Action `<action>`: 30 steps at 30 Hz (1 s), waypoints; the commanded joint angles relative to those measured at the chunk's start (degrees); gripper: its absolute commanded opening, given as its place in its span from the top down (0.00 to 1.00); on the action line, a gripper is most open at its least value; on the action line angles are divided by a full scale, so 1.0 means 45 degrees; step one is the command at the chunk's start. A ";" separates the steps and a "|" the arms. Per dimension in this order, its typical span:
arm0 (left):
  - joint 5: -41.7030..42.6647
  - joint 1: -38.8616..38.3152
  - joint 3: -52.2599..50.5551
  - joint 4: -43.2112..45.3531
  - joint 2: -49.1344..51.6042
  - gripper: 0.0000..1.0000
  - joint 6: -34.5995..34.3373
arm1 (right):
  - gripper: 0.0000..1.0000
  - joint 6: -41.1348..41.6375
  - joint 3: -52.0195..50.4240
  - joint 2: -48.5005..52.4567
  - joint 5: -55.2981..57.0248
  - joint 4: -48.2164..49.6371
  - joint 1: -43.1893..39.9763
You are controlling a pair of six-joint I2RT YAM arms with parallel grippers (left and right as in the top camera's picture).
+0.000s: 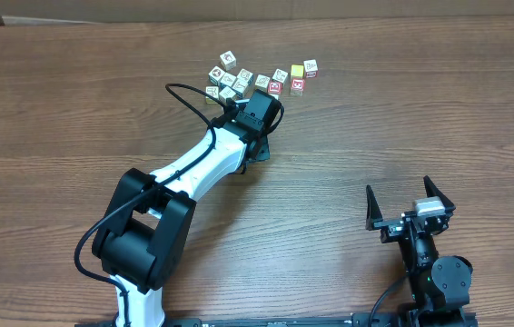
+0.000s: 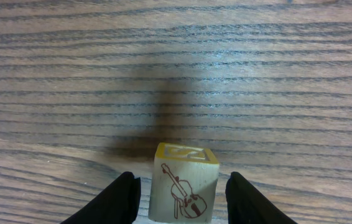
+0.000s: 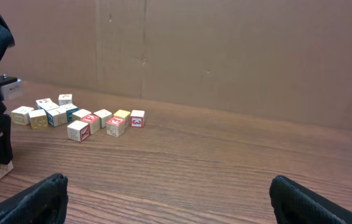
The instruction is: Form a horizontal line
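The left pincer (image 2: 183, 190) is seen spread around a cube (image 2: 185, 163) marked with a stringed instrument. One finger stands at each flank with a thin gap left on both sides, so nothing is pinched yet. The cube seems to sit slightly nearer the right finger. If the jaws are closed as they stand, it could be twisted or nudged sideways before it is gripped, and a skewed hold would be carried into the placement.

From above, the wrist is found just beside the loose cluster (image 1: 232, 77) and near the L-shaped three-cube bunch at the group's far right. Either could be knocked by a careless lift or swing. The bunch could also be shoved apart if the cube is pressed in too hard.

The right pincer (image 1: 400, 195) is held wide apart and empty, well apart from the cubes.

The surface (image 1: 402, 109) is brown wood with the grain running sideways. A plain brown wall (image 3: 226, 56) is seen behind it.
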 commanded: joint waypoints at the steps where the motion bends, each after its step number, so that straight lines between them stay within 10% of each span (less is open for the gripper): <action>1: -0.0151 -0.0083 -0.0073 0.0053 -0.0194 0.59 -0.0126 | 0.00 -0.0010 -0.0136 -0.0126 -0.0078 0.0073 0.0049; 30: -0.0233 -0.0078 -0.0641 0.0811 -0.0194 0.58 -0.0126 | 0.00 -0.0015 -0.0136 -0.0126 -0.0073 0.0073 0.0049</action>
